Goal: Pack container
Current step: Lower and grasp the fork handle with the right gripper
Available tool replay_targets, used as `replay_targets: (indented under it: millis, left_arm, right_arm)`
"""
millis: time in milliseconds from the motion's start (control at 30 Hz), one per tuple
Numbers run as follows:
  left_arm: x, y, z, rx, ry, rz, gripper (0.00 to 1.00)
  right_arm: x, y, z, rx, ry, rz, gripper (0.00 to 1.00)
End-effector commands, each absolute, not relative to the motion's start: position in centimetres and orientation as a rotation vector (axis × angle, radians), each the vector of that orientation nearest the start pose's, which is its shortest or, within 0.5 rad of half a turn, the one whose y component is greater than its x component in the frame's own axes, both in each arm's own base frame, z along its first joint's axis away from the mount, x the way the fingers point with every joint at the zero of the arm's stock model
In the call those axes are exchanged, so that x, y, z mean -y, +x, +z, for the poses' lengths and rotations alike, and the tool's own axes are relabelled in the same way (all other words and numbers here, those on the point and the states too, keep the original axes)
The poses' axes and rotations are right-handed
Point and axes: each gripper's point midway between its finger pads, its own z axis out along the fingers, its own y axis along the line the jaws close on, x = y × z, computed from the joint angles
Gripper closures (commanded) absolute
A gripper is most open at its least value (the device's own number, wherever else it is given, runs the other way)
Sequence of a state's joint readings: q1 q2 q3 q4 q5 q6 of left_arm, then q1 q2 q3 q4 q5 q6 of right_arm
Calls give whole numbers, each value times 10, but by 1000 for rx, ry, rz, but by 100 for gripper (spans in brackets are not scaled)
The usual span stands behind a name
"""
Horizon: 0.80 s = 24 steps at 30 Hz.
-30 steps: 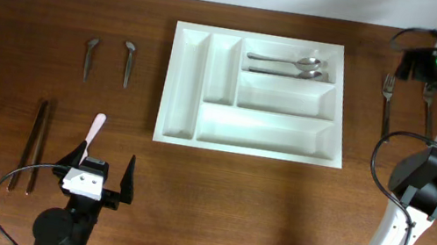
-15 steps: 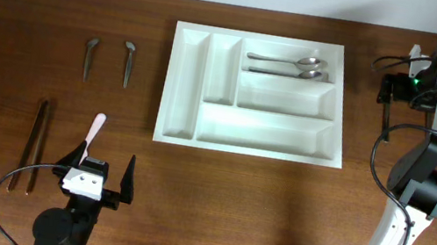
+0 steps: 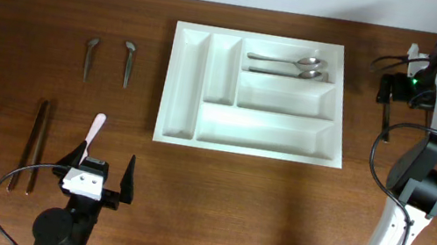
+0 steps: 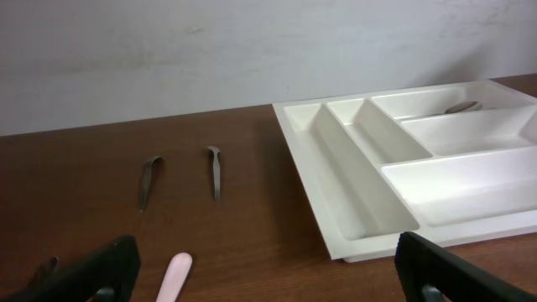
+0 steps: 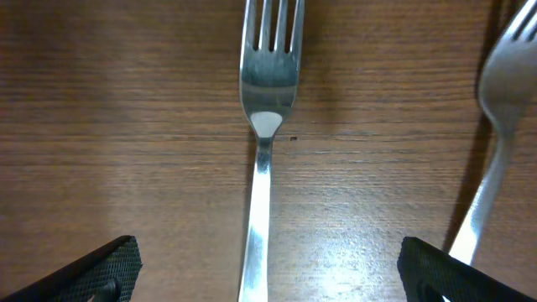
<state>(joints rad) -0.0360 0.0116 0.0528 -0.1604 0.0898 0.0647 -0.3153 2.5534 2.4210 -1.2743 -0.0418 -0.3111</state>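
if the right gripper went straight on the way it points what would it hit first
Probably the fork on the table, centred between the fingers of the open right gripper in the wrist view; the second fork sits off to one side. Depth is unclear.

I am finding nothing to read in any of the three views: no text, label, brand, number or sign is showing.
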Motion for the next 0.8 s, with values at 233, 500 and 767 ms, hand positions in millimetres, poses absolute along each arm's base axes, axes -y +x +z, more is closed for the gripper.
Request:
replay_targets:
  millis: [233, 500, 767]
  left_arm:
    - [21, 241, 156, -1680, 154, -31, 1]
    - [21, 241, 156, -1680, 154, -31, 1]
    - [21, 241, 156, -1680, 154, -31, 1]
  right_arm:
    - [157, 501, 14, -3039, -30, -38, 1]
    - [159, 500, 5, -3056, -48, -52, 2]
    - [161, 498, -5, -3073, -54, -55, 1]
